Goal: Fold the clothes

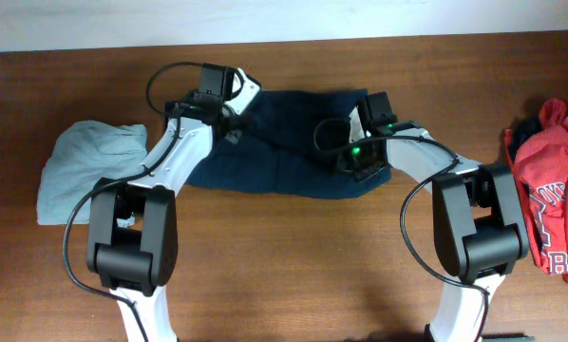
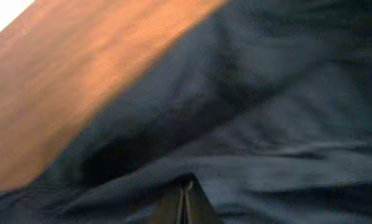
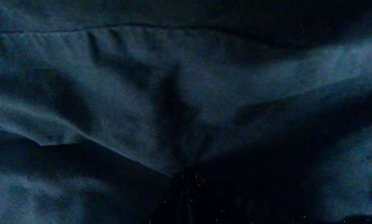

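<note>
- Lying spread across the far middle of the table [image 1: 293,266], the navy shorts [image 1: 284,142] are soft, creased cloth.
- The left tool [image 2: 185,190] is closed, pinching a fold at their left end.
- The right tool [image 3: 183,180] is closed on a fold near their right end.
- The brown wood-grain table also carries a rumpled grey-green garment [image 1: 85,166] at the left and a red garment [image 1: 550,190] with white lettering at the right.

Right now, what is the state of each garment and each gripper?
navy shorts: lying spread out, pinched by both grippers
left gripper: shut on navy shorts
right gripper: shut on navy shorts
grey-green garment: crumpled, untouched
red garment: crumpled, untouched
</note>
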Robot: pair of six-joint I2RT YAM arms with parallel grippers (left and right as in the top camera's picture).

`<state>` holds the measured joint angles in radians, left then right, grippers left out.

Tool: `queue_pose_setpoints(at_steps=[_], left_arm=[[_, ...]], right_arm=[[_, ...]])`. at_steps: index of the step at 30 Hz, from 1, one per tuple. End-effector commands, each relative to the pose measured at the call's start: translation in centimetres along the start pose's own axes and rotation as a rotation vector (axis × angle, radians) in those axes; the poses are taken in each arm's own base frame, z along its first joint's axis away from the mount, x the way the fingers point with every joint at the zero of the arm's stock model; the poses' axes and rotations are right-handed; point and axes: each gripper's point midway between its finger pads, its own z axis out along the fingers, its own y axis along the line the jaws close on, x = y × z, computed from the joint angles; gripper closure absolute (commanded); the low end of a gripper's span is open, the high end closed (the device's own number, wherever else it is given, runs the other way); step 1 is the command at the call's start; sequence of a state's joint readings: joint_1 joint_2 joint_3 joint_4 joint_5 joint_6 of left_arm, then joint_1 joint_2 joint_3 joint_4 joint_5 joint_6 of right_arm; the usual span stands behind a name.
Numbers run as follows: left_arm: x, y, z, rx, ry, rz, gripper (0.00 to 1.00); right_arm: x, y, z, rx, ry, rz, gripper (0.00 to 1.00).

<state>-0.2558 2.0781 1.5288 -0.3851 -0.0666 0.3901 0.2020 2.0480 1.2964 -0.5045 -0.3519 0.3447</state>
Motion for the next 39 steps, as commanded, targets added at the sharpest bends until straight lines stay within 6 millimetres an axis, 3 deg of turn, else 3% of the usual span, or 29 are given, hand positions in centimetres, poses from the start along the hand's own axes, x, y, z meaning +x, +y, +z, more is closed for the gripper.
queue_pose_setpoints(at_steps=[1,4,7,9,14,17,20,22,25,29,32,34,35,39], left_arm=[[2.2,5.7,0.9,-0.218,0.054,-0.184,0.93],[2.3,6.8,-0.4,-0.177,0.096,-0.232,0.92],[1.1,4.7,-3.0,-0.016,0.14,-0.228,0.9],[-0.2,2.4,-5.0,0.119,0.145,-0.222,0.89],[-0.6,-1.7,-6.4,0.225,0.184,-0.116,0.88],[-1.2,-3.2,-6.2,0.239,0.172,-0.078,0.84],[-1.9,-4.2,-5.0,0.248,0.144,0.007,0.85],[-1.6,-4.8,-3.3,0.255,0.151,0.023,0.9],[0.5,-5.8,-0.4,0.278,0.218,0.022,0.99],[3.9,-5.5,2.7,0.21,0.335,-0.005,1.0],[5.2,-4.0,3.0,0.096,0.402,-0.095,0.99],[5.7,-3.8,2.8,0.083,0.425,-0.127,1.0],[6.3,-3.9,2.6,0.084,0.452,-0.132,1.0],[7.3,-4.2,2.0,0.096,0.499,-0.126,1.0]], right_arm=[[1.6,-2.1,1.6,0.09,0.06,0.032,0.96],[1.8,-2.4,1.6,0.106,0.065,0.034,0.96],[1.9,-2.3,1.5,0.1,0.07,0.028,0.96],[1.8,-1.5,1.0,0.06,0.071,-0.023,0.96],[-0.6,3.1,-5.0,-0.102,-0.047,-0.122,0.96],[-2.4,5.3,-9.3,-0.135,-0.177,-0.177,0.93],[-4.0,6.3,-11.2,-0.147,-0.268,-0.208,0.88],[-4.4,6.3,-11.1,-0.148,-0.282,-0.202,0.88],[-4.1,5.3,-8.6,-0.13,-0.232,-0.141,0.89],[-3.6,3.4,-4.4,-0.107,-0.161,-0.107,0.91],[-4.6,2.5,-2.9,-0.099,-0.187,-0.099,0.92],[-6.2,0.6,-2.4,-0.04,-0.246,-0.029,0.93],[-7.5,-1.2,-2.6,0.018,-0.297,0.037,0.93],[-9.0,-4.8,-2.7,0.057,-0.343,0.113,0.92]])
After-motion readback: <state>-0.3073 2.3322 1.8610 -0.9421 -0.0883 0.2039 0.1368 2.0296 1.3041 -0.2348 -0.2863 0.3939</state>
